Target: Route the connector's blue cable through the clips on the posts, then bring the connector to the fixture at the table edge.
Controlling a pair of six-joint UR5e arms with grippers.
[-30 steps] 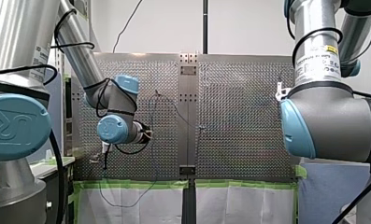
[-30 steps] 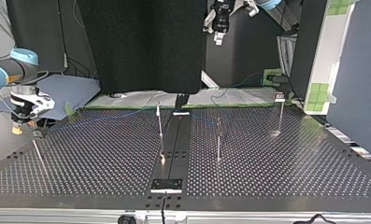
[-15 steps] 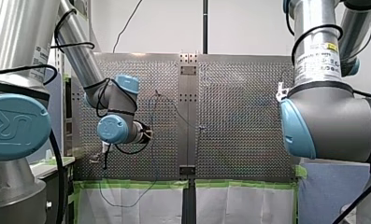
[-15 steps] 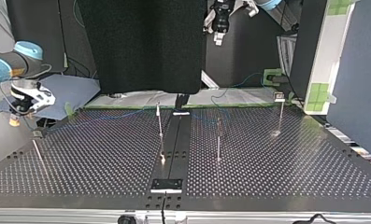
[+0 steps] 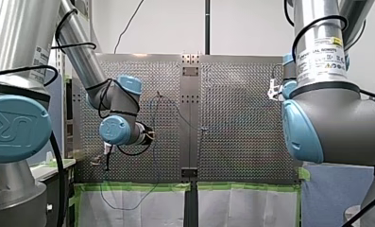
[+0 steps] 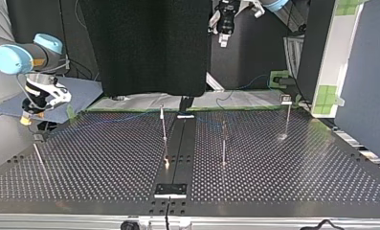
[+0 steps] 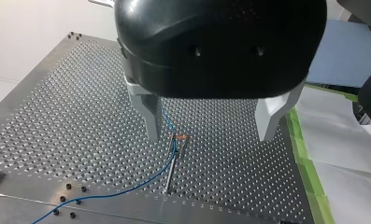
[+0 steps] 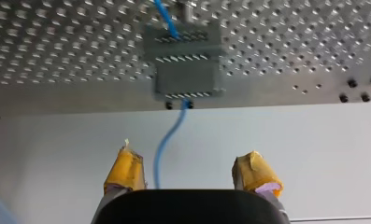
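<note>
The blue cable (image 8: 167,135) comes out of a grey block (image 8: 188,65) at the table (image 8: 57,46) edge. It drops off that edge between the yellow pads (image 8: 124,170) of our right gripper (image 8: 189,158), whose jaws stand apart with nothing held.

We judge the step in hand to be taking up this hanging stretch. To do it well we should first shift sideways, since the line runs close beside one pad rather than midway. Then we should close softly and draw along the cable's own run, never across it, so the end at the block is not kinked or wrenched.

The cable looks thin, limp and bright, and is likely to slip or loop if slack is left. We take the block for the fixture, but we cannot tell whether the connector sits in it.

In the top view our right gripper hangs at about nine o'clock, just off the table's side.

Further out, the left wrist view shows the cable lifting off the table and passing through the clip (image 7: 179,137) on top of a thin post (image 7: 170,170). That post stands at about four o'clock in the top view.

Our left gripper (image 7: 210,133) looks down on it, its metal fingers (image 7: 153,116) spread wide and empty, and the clip shows between and below them. The top view puts this gripper high at twelve o'clock, well clear of the post. Any pull from the right should stay gentle enough to leave the cable in that clip.
</note>
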